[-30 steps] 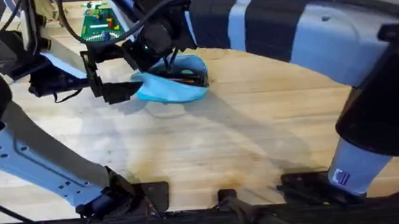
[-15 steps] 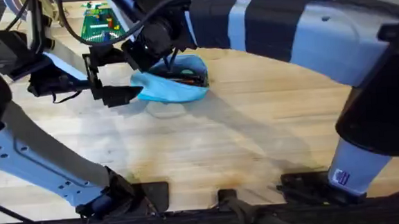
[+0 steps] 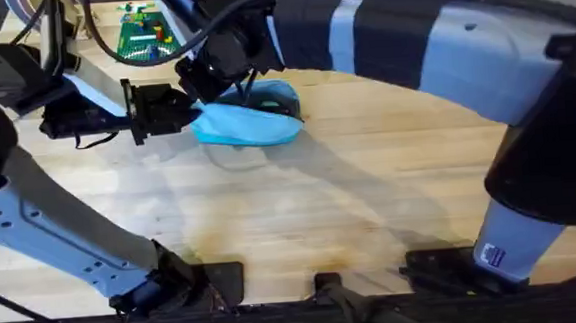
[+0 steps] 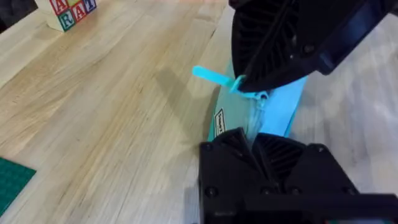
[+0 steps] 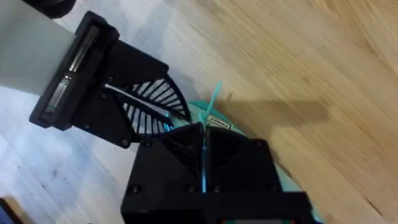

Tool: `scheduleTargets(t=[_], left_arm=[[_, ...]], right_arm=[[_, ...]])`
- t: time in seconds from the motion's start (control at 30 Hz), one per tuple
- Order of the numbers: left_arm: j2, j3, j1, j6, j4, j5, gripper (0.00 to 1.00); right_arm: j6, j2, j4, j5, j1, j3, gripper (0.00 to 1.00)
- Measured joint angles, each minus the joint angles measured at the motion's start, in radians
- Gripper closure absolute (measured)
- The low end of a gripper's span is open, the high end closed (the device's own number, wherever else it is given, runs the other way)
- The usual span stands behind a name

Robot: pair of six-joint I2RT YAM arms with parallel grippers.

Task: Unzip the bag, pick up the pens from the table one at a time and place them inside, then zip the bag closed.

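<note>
Light-blue bag lies pinched between both pincers.

At about eleven o'clock in the overhead view we see a green studded baseplate carrying small coloured pieces. The left wrist view shows us a lettered toy block.

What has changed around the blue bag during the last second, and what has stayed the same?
The left gripper moved in toward the bag and its jaws closed on the bag's left end. The bag's opening, where an orange pen showed a second ago, now looks narrower but is still open, and the zipper has not been drawn along. The right gripper stayed shut on the zipper's pull tab. The bag kept its place on the table.
</note>
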Motion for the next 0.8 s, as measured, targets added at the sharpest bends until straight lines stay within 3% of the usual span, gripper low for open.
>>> scheduleTargets(t=[0.8], left_arm=[[0.0,0.0,0.0,0.0,-0.001,-0.002,0.958]], right_arm=[[-0.003,0.0,-0.073,0.023,-0.021,0.001,0.971]])
